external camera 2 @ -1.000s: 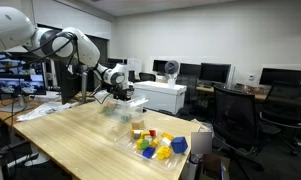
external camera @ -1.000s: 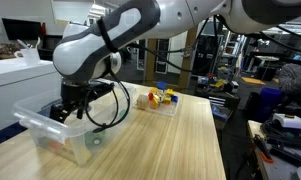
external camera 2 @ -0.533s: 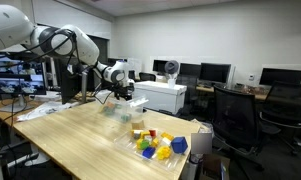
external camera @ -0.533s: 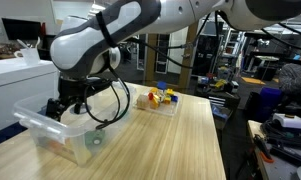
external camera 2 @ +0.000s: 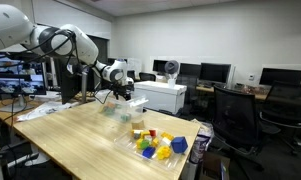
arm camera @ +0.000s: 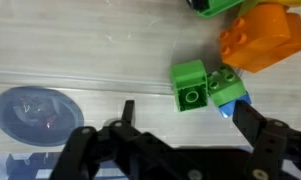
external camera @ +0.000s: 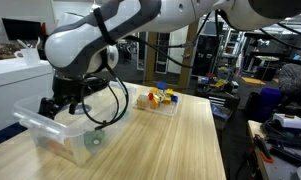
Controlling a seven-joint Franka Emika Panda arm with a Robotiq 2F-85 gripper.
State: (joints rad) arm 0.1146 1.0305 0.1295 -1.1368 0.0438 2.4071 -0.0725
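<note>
My gripper stands open inside a clear plastic bin, with nothing between its fingers. In the wrist view a green brick lies on the bin floor just beyond the fingertips. Beside it is a second green brick on a blue one, close to one fingertip. An orange brick lies further off. In both exterior views the gripper hangs down into the bin at the table's end.
A clear tray with several coloured bricks sits further along the wooden table. A dark blue-grey round disc shows at the bin floor. Office chairs and desks stand beyond the table.
The arm has shifted a little sideways and slightly up over the bin. The jaws have stayed open.
</note>
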